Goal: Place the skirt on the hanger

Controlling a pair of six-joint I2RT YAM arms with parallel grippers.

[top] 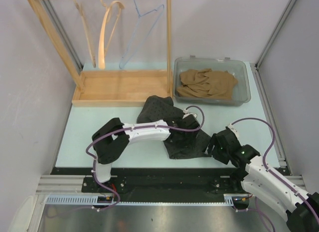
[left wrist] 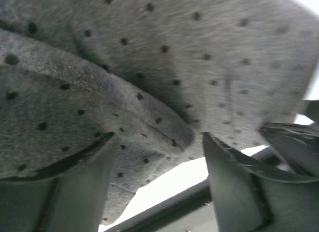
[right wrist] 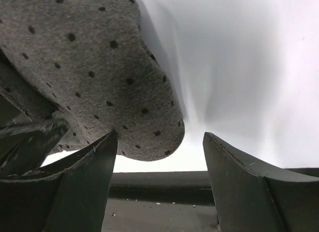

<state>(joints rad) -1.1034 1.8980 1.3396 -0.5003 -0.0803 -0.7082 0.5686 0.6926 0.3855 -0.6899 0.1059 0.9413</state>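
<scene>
While left pincer (left wrist: 158, 137) & right pincer (right wrist: 159, 134) gape wide at skirt (top: 159, 112), hanger rack (top: 119, 99) stands behind; bin (top: 211, 101) alongside.

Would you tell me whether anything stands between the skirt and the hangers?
Only the rack's low wooden base lies between the skirt and the hangers; the bin sits off to the right.

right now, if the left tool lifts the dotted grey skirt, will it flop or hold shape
Probably floppy: the skirt lies crumpled in soft folds. Likely grippy too: its surface looks fuzzy. One pinch would probably leave most hanging.
</scene>
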